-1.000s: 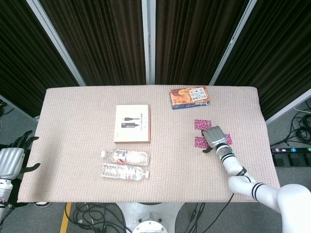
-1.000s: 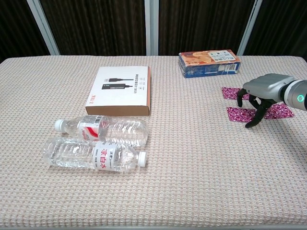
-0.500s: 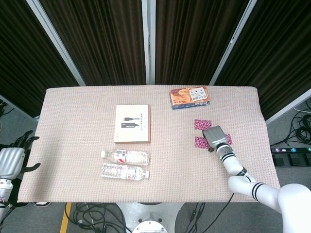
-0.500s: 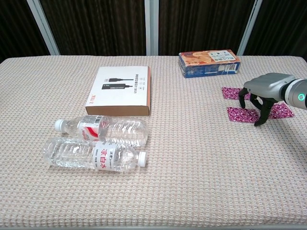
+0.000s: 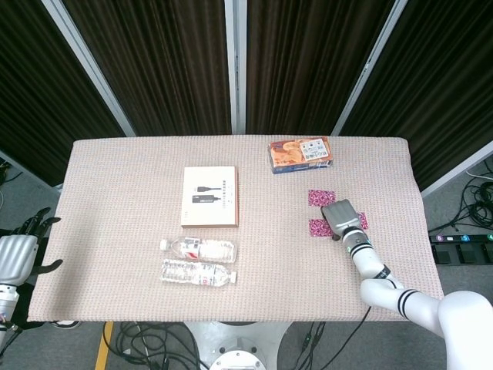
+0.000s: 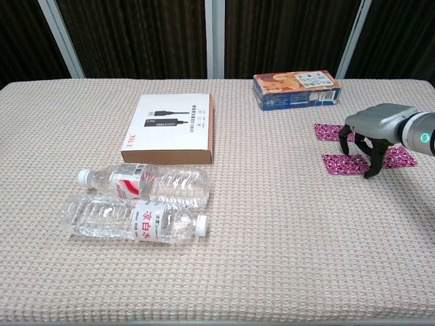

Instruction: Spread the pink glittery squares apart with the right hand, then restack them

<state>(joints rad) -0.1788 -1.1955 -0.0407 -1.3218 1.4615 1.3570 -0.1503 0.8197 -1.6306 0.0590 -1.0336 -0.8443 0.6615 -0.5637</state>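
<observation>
My right hand [image 6: 370,132] arches over three spread pink glittery squares [image 6: 343,163], fingertips down on them, apparently holding nothing. My left hand [image 5: 17,254] hangs with fingers apart at 9 o'clock off the table [image 5: 123,185]. The white box [image 6: 170,128] lies at the squares' 9 o'clock.

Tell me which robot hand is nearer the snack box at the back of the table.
Right. The right robot hand hovers over the pink squares, just in front of the snack box. The left robot hand sits off the table's far-left edge.
</observation>
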